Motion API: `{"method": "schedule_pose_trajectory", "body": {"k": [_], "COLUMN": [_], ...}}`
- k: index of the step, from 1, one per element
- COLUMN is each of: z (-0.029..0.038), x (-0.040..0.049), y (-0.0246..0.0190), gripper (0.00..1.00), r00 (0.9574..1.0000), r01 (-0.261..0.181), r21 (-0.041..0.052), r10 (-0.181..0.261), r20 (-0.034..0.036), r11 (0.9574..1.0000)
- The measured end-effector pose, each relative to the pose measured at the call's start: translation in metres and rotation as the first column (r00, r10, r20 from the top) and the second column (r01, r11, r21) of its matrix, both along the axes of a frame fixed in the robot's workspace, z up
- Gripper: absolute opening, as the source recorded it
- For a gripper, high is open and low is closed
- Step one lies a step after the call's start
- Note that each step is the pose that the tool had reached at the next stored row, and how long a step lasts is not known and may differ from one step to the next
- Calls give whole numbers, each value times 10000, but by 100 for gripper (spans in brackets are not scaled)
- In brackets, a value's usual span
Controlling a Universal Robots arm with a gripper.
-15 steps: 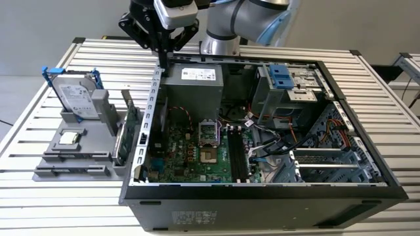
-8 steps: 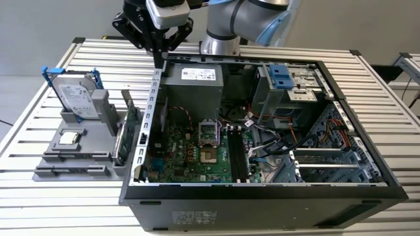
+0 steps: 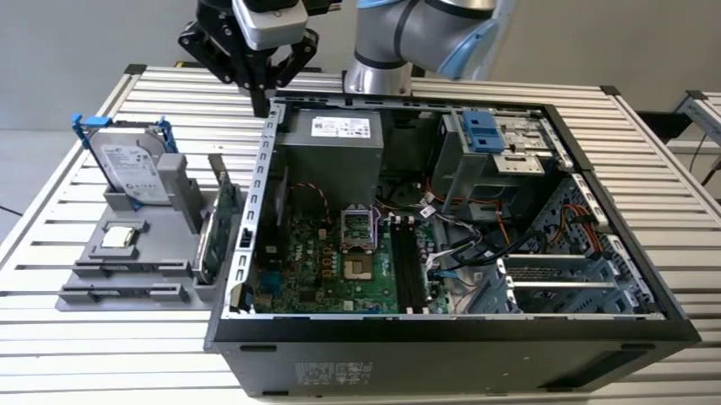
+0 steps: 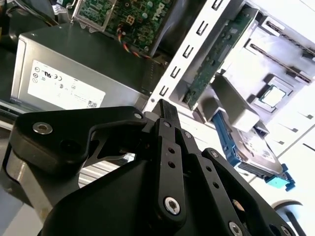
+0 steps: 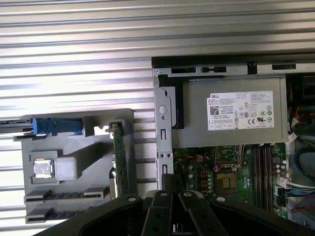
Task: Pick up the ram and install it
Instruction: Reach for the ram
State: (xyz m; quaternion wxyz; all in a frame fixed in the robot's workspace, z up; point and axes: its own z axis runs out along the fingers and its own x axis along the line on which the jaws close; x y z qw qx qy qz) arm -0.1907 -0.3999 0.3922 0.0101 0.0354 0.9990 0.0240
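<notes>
Up over the rear corner of the open computer case (image 3: 451, 333), the gripper (image 3: 262, 103) hangs with its pincer pressed narrow, nothing between the fingers. Just outside the case wall, a green expansion card stands on its long edge in the gray holder (image 5: 74, 147), propped that way, I'd say, to offer its top edge for a pinch. Its long axis runs parallel to that wall.

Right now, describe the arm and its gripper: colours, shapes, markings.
The silver-grey tubular robot arm has rounded joints with light blue caps. A grey wrist block carries the matte black gripper, whose jaws are angular bar linkages pinned with silver screw heads.
</notes>
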Motion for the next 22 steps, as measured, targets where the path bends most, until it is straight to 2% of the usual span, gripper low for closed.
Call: {"method": "schedule_pose_trajectory", "body": {"k": [22], "z": [-6], "x": [-411], "y": [-14], "gripper": [0], "r00": [10000], "r01": [0], "r21": [0], "r10": [0], "r20": [-3], "r11": [10000]}}
